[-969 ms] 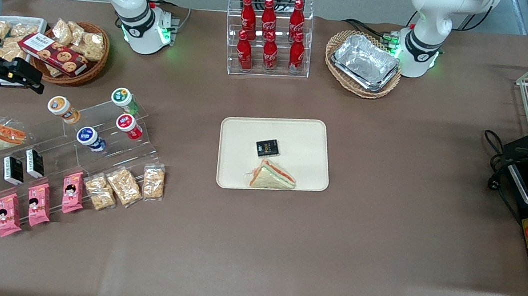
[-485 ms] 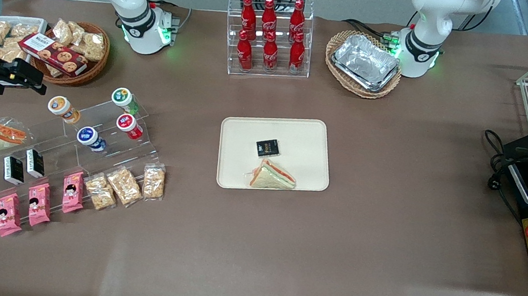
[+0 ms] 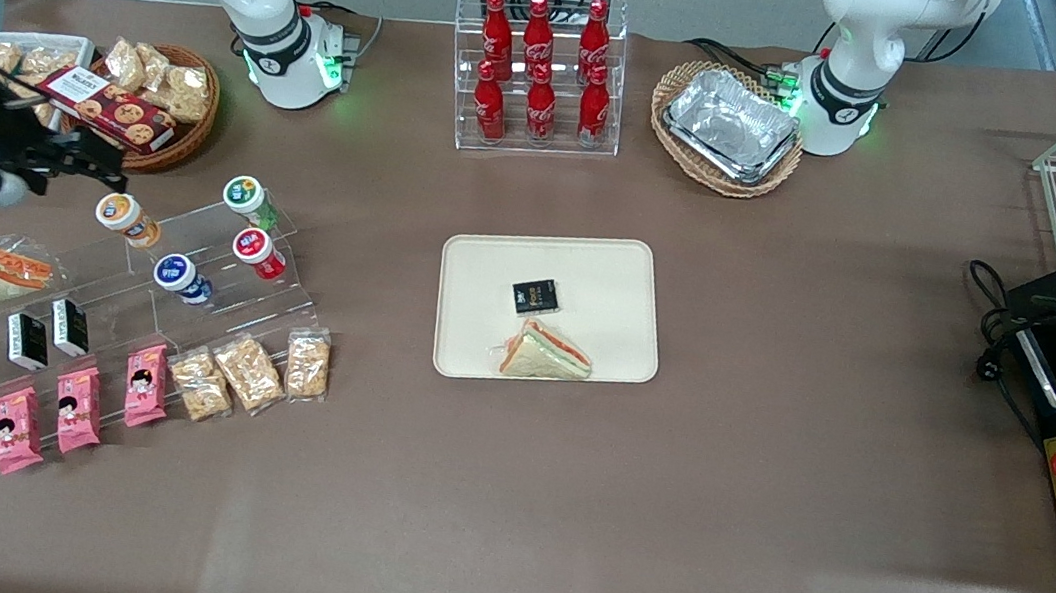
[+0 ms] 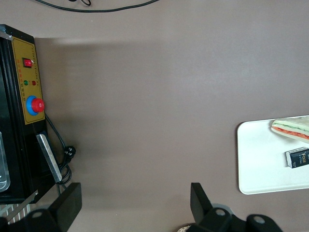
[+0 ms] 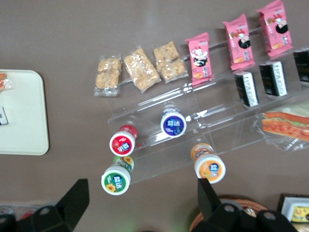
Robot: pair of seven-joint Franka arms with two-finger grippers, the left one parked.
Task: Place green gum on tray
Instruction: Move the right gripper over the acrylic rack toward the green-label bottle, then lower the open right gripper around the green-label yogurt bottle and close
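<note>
Up above the acrylic rack point(image 3: 189, 265), the gripper point(image 5: 140, 205) hangs with fingers spread and holding nothing, seemingly lining up for a grab. The green gum point(image 3: 244, 195) point(image 5: 116, 180) sits tilted on the top step, well apart from the tray point(image 3: 591, 274).

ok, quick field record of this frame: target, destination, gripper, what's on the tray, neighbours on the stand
target: green gum, on the top step of the clear tiered stand, not gripped
destination: tray, mid-table
on tray: small black packet, wrapped sandwich
gripper: gripper, open, above the table near the orange-lidded canister, apart from the gum
stand neighbours: red-lidded canister, blue-lidded canister
</note>
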